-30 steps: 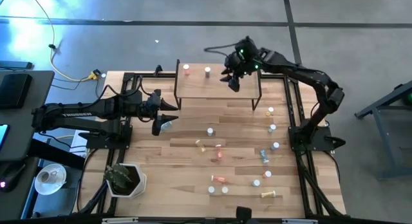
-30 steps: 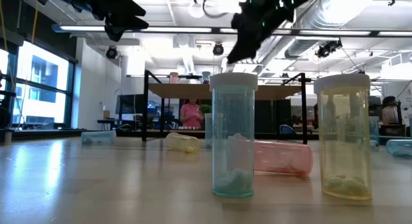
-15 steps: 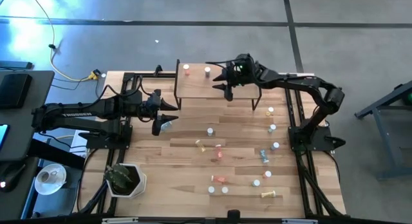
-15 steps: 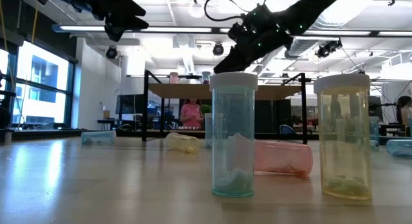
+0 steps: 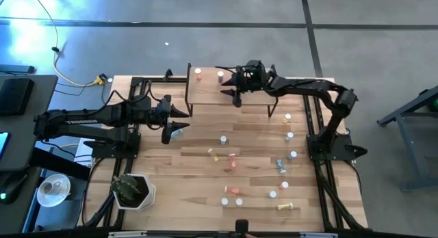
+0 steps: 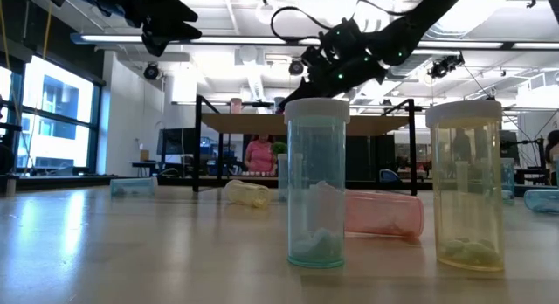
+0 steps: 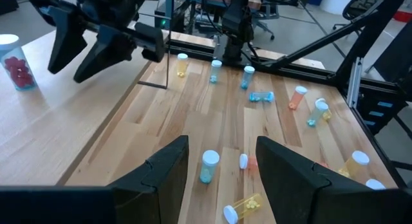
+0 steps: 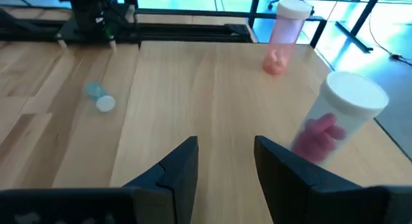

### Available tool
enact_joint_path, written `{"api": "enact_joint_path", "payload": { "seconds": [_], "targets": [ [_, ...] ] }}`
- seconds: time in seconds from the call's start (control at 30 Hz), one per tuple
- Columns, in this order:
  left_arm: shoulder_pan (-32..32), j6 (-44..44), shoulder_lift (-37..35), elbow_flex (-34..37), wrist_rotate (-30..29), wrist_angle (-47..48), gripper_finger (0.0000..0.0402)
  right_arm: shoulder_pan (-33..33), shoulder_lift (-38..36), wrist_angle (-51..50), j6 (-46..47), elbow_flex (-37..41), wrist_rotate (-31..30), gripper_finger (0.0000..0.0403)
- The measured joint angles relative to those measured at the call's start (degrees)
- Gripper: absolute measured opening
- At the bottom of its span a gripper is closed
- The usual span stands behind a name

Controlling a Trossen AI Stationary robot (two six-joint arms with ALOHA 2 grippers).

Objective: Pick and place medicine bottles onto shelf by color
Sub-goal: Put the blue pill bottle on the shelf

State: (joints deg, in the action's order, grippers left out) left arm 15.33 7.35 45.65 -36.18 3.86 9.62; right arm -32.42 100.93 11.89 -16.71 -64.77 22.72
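Over the shelf point(image 5: 205, 94), the right gripper point(image 5: 231, 85) hung spread and empty — two bottles point(image 8: 335, 124) already placed. Next, probably, another pickup; the left gripper point(image 5: 176, 125) waited, spread.

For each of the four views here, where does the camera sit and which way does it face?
High: overhead, straight down; both arms, shelf.
Low: tabletop height, level across; blue bottle nearest, arms above.
Left wrist: past open left gripper across the table.
Right wrist: past open right gripper over the shelf; its two bottles also show from overhead.
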Motion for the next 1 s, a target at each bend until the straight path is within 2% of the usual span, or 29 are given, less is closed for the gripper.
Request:
{"api": "enact_joint_path", "payload": {
  "seconds": [0.3, 1.0],
  "targets": [
    [0.00, 0.00, 0.00, 0.00, 0.00, -0.01, 0.0172, 0.13, 1.49, 2.90, -0.13, 0.00, -3.15, 0.0142],
    [0.00, 0.00, 0.00, 0.00, 0.00, -0.01, 0.0172, 0.06, 1.50, 5.96, -0.07, -0.04, -5.68, 0.0142]
  ]
}}
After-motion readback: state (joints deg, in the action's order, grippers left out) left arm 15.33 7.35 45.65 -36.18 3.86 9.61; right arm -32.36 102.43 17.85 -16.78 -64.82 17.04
